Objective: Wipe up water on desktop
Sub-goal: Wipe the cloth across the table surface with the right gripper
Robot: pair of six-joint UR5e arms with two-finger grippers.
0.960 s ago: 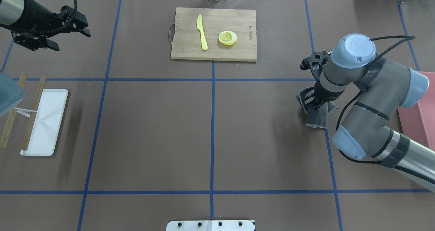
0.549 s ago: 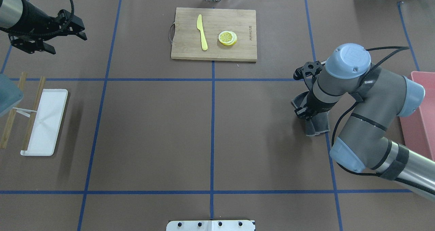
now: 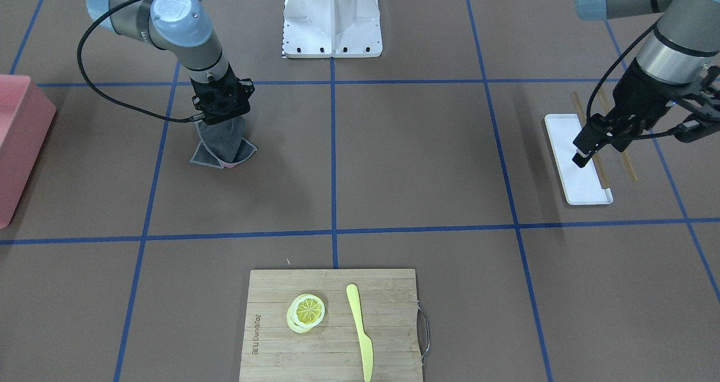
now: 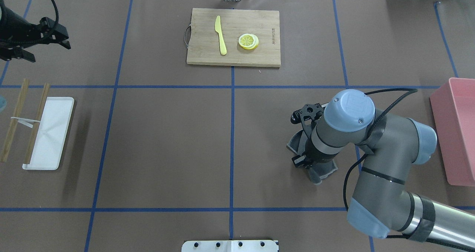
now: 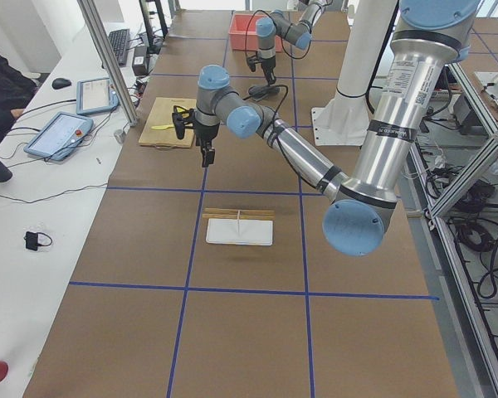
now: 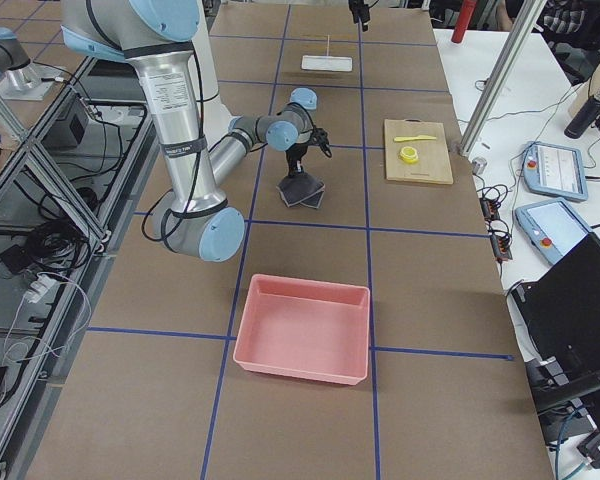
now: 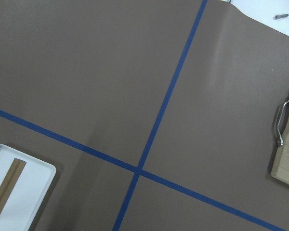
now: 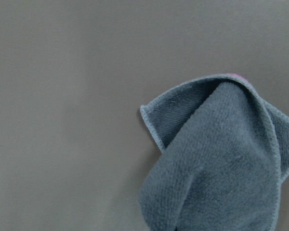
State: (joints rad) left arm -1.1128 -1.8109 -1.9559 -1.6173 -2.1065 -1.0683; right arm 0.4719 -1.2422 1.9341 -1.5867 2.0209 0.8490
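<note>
Holding grey cloth (image 3: 222, 148) on desktop (image 3: 422, 162)

Knife (image 4: 221, 36) and lemon (image 4: 248, 41) rest on cutting board (image 4: 202, 25).

Desktop (image 4: 167, 140): matte brown, gridded by thin blue tape lines (image 4: 232, 133). Cutting board (image 4: 202, 55): pale striped bamboo, dark lettering, silver handle (image 4: 187, 35). On cutting board: pale-yellow knife (image 4: 221, 36), yellow lemon slice (image 4: 248, 41) with lighter rim. Cloth (image 3: 222, 145): slate grey-blue, pink fleck at edge. Tray (image 4: 55, 133): white. Chopsticks (image 4: 35, 126): brown wood, white band. Bin (image 4: 456, 133): salmon pink. Right arm (image 4: 389, 140): grey, light-blue caps.
</note>
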